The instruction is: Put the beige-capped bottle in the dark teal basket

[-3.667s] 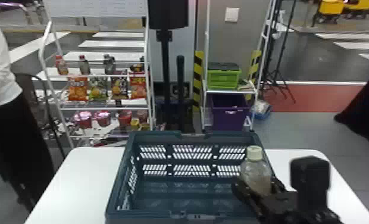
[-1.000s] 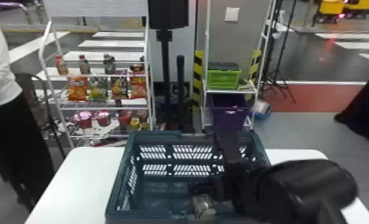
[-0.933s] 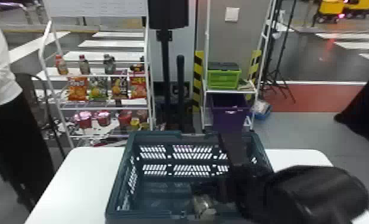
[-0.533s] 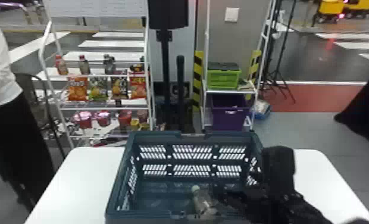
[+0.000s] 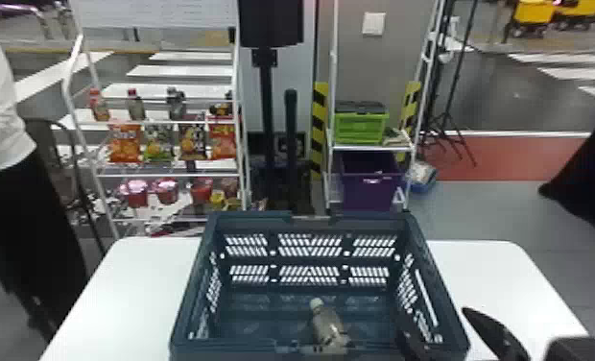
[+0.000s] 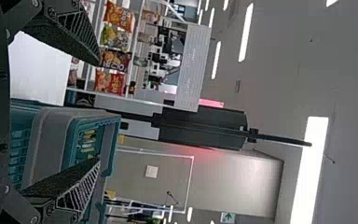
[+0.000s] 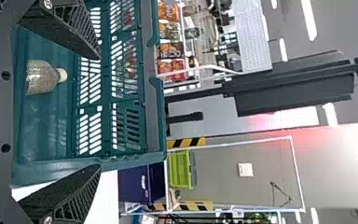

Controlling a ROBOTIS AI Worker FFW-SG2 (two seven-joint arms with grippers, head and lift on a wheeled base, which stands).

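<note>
Rounded bottle, inside slotted plastic basket

The dark teal basket looks like smooth, mostly matt plastic, standing on a smooth white table with a soft sheen. Clear, lightly glossy plastic makes up the bottle, whose beige cap is smooth and duller, while the right gripper and left gripper have matt black fingers with a grainy, rough-looking face. Behind, the snack bags are shiny and crinkled, the green crate is plastic, and the black drape is dull cloth.
</note>
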